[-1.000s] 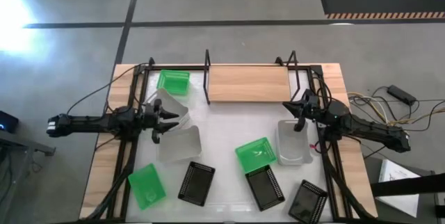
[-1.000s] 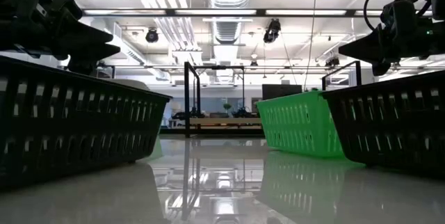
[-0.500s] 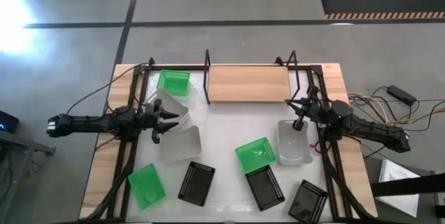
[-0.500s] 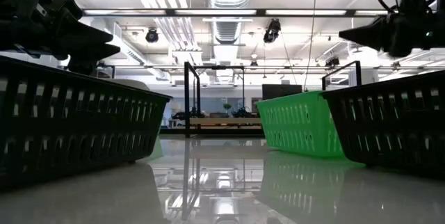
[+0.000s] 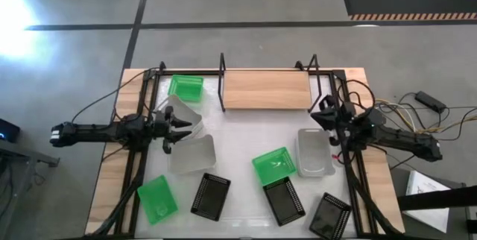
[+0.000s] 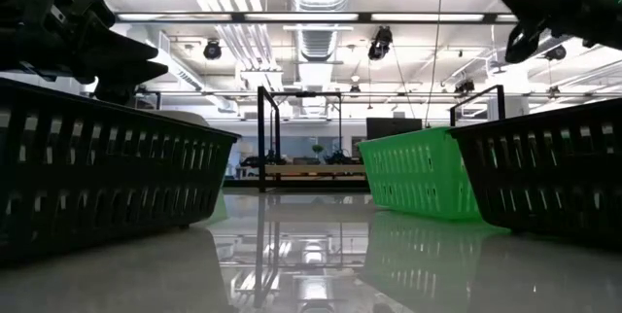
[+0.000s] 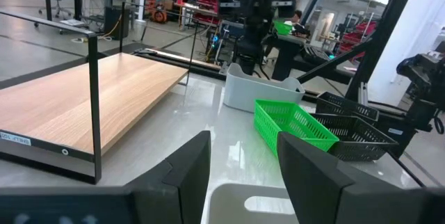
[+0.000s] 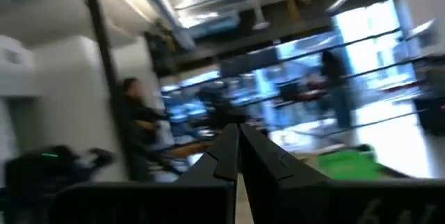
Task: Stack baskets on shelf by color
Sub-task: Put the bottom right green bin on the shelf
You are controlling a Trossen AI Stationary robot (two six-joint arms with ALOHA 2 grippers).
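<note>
My left gripper (image 5: 179, 128) (image 7: 243, 172) hovers open at the table's left between two translucent white baskets (image 5: 186, 113) (image 5: 192, 154). A white rim (image 7: 257, 203) shows below its fingers. My right gripper (image 5: 323, 113) (image 8: 238, 147) is shut and raised, just beyond the far end of a third white basket (image 5: 314, 152). Green baskets sit at far left (image 5: 185, 87), middle (image 5: 273, 165) and near left (image 5: 157, 199). Three black mesh baskets (image 5: 210, 195) (image 5: 284, 200) (image 5: 330, 215) line the near edge. The wooden shelf (image 5: 266, 89) stands at the far edge with nothing on its plank. My left gripper has its open fingers (image 7: 198, 168) above the white rim, level, pointing toward the table's right. I cannot tell whether they touch it.
The shelf's black posts (image 5: 222, 83) (image 5: 314, 80) rise at the plank's ends. Cables (image 5: 417, 113) trail off the table's right side. Bare white tabletop (image 5: 253, 132) lies between the shelf and the middle green basket.
My right gripper has risen from over the far end of the right white basket and drawn back toward the table's far right corner, tipping upward. The basket has stayed where it was.
</note>
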